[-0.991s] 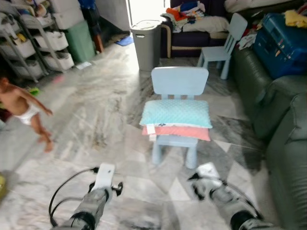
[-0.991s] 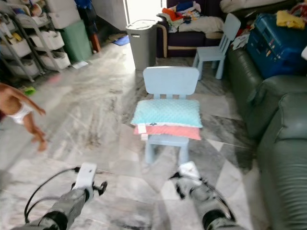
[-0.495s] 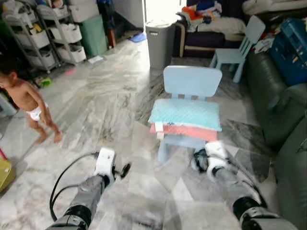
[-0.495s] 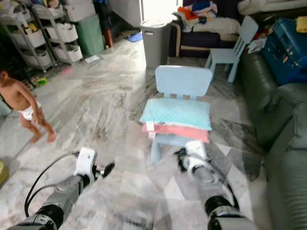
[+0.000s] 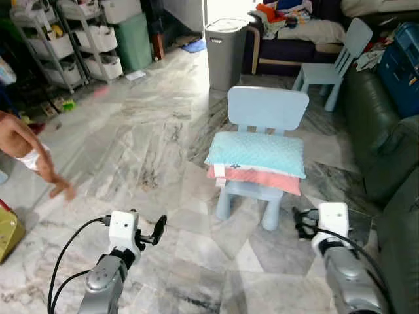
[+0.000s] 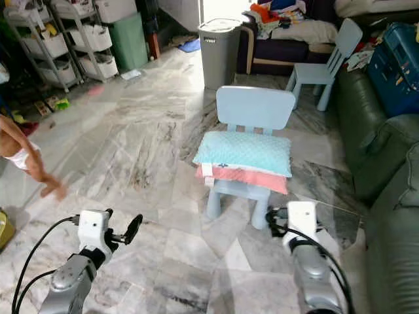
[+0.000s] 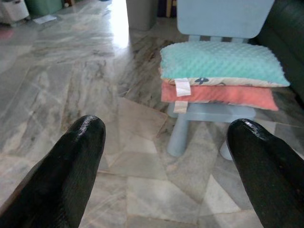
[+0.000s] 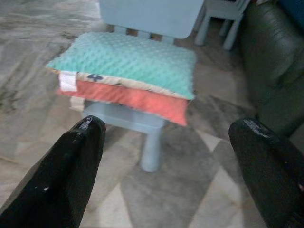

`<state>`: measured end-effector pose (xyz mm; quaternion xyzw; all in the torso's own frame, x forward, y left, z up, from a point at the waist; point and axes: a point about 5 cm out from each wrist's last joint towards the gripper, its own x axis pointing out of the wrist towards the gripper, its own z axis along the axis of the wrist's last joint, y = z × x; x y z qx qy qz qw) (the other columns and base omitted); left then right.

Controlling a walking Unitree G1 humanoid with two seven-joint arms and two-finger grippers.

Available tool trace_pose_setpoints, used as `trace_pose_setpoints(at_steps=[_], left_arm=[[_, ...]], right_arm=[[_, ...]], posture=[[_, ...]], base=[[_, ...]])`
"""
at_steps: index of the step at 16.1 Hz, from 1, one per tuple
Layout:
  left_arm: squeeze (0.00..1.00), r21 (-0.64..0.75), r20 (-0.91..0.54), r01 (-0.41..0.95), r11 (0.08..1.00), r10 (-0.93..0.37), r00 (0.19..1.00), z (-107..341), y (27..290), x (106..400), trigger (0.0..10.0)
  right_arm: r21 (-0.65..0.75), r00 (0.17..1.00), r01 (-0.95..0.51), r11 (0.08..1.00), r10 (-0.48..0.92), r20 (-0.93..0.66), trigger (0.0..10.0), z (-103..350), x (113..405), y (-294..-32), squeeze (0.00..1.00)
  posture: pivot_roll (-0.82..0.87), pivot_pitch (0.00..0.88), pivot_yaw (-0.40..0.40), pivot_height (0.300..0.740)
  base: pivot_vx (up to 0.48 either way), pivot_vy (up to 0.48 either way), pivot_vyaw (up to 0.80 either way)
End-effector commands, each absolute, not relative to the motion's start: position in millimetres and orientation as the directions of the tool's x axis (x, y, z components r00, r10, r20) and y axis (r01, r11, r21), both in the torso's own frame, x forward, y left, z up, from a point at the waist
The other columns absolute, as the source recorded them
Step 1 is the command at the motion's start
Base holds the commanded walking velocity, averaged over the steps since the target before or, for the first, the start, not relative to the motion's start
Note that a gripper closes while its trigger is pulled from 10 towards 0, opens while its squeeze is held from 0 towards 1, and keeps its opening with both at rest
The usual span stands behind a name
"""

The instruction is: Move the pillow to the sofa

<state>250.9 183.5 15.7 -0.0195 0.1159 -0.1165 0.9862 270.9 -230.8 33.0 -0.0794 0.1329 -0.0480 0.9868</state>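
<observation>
the marble floor spreads wide and bare to the robot's left of the chair, with open room between the robot and the seat. the dark green sofa runs along the robot's right side, its arm near the chair's right edge with a strip of floor between them. a blue case lies on the sofa farther back. a white shelf rack with bins stands along the far left, and a grey bin stands behind the chair by the bright doorway. a person stands at the left edge, well apart from the arms.

the small light blue chair faces the robot. on its seat a teal dimpled pillow lies flat on top of a coral pillow; both overhang the seat front. white tags hang from their near left corners, and no writing on them can be read. a second blue chair stands far behind.

the left end effector is held well above the floor, ahead and left of the chair, fingers spread wide and empty. the right end effector is held up in the air short of the chair, its fingers likewise wide apart, touching nothing.
</observation>
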Motion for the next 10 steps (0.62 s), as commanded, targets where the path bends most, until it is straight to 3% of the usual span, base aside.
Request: trace_pose_setpoints(at_steps=[1, 3, 8, 10], left_arm=[[0.00, -0.074, -0.233, 0.203, 0.976, -0.215, 0.949, 19, 188, 253, 10.0], [0.00, -0.174, -0.205, 0.204, 0.963, -0.238, 0.949, 27, 184, 256, 10.0], [0.00, -0.234, -0.181, 0.173, 0.957, -0.217, 0.959, 39, 183, 267, 10.0], [0.00, -0.262, -0.171, 0.175, 0.949, -0.224, 0.959, 41, 181, 269, 10.0]], right_arm=[[-0.193, 0.954, 0.079, 0.978, -0.130, -0.270, 10.0, 35, 270, -234, 0.00], [-0.101, 0.956, 0.042, 0.994, -0.069, -0.285, 10.0, 40, 272, -229, 0.00], [-0.036, 0.971, -0.012, 0.999, 0.003, -0.238, 10.0, 56, 279, -209, 0.00], [-0.027, 0.972, -0.042, 0.999, 0.035, -0.232, 10.0, 56, 280, -203, 0.00]], posture=[[-0.01, 0.000, 0.027, 0.740], [-0.02, 0.000, 0.028, 0.740], [-0.03, 0.000, 0.030, 0.740], [-0.02, 0.000, 0.025, 0.740]], base=[[0.000, 0.000, 0.00], [0.000, 0.000, 0.00], [0.000, 0.000, 0.00], [0.330, 0.000, 0.00]])
